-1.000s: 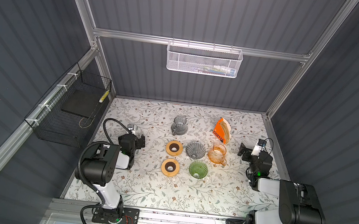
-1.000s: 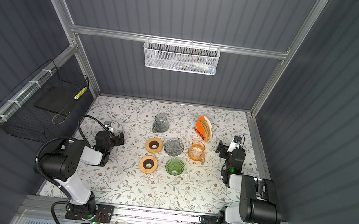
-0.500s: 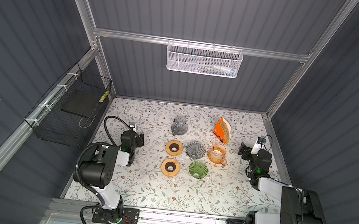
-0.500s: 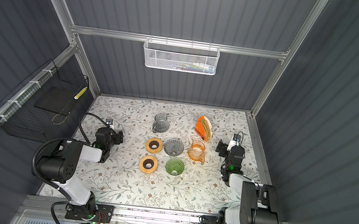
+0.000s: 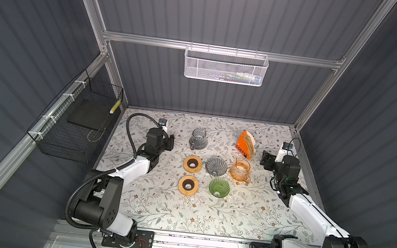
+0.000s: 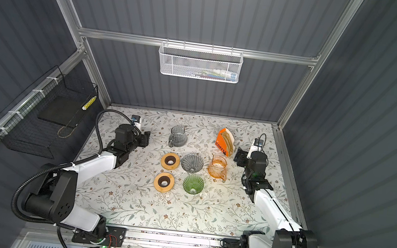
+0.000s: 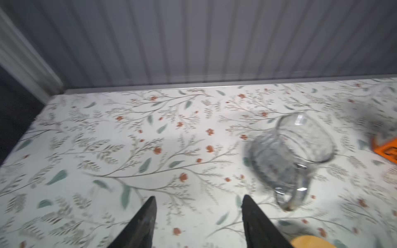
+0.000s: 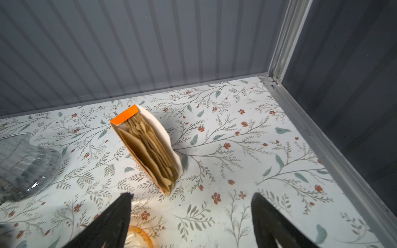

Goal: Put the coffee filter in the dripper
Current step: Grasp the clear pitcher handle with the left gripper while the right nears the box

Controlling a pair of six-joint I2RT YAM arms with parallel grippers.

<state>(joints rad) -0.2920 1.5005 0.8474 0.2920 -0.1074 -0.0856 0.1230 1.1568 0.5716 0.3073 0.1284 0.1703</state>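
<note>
- Standing upright near the back of the floral-patterned table (image 5: pixel 155 202), an orange-and-white cardboard carton (image 8: pixel 161 130) holds the brown paper coffee filters (image 8: pixel 150 148).
- Right gripper (image 8: pixel 191 196) hovers near the carton, jaws wide apart, empty.
- Left gripper (image 7: pixel 198 198) hangs beside a clear glass carafe (image 7: pixel 296 148), jaws apart, gripping nothing.
- Grey ribbed glass dripper (image 5: pixel 216 165) and green ribbed glass dripper (image 5: pixel 219 188) sit one behind the other mid-table.

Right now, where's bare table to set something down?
Widest: table between green dripper, near wooden ring and front rail. Smaller one between grey carafe and filter box along back wall. Crowded: centre, far wooden ring through grey dripper to orange carafe.
</note>
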